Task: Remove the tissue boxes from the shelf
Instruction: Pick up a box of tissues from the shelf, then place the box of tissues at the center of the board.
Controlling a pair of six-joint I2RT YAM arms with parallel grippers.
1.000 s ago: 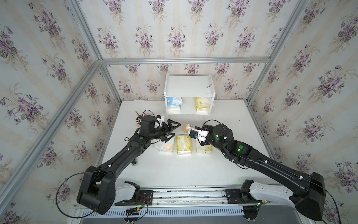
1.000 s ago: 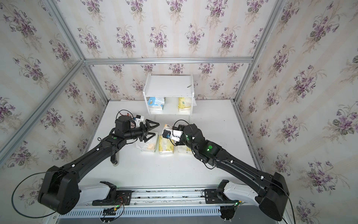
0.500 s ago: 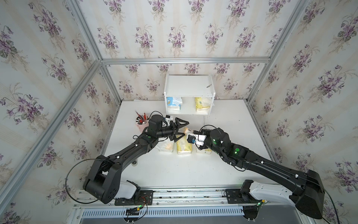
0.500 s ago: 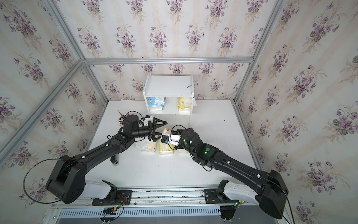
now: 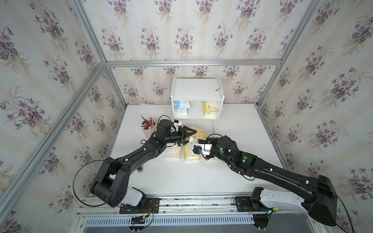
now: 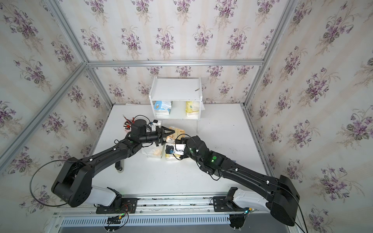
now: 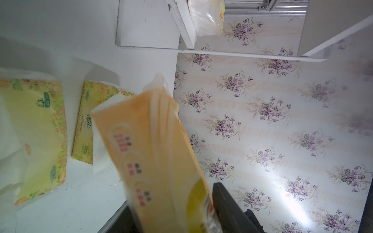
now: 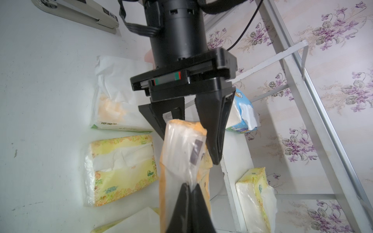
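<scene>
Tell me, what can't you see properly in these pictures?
Left pincer: right wrist view, whether it squeezes the orange pack is unclear.
Orange pack's print: left wrist view, blurred.
One yellow pack: right wrist view, cut off by the edge; in both top views, mostly under the right arm.

Orange tissue pack [image 8: 182, 161] is crinkly glossy plastic film, the fingers [image 8: 213, 125] look matt black plastic, worktop's [image 5: 181, 177] smooth matt white.
</scene>
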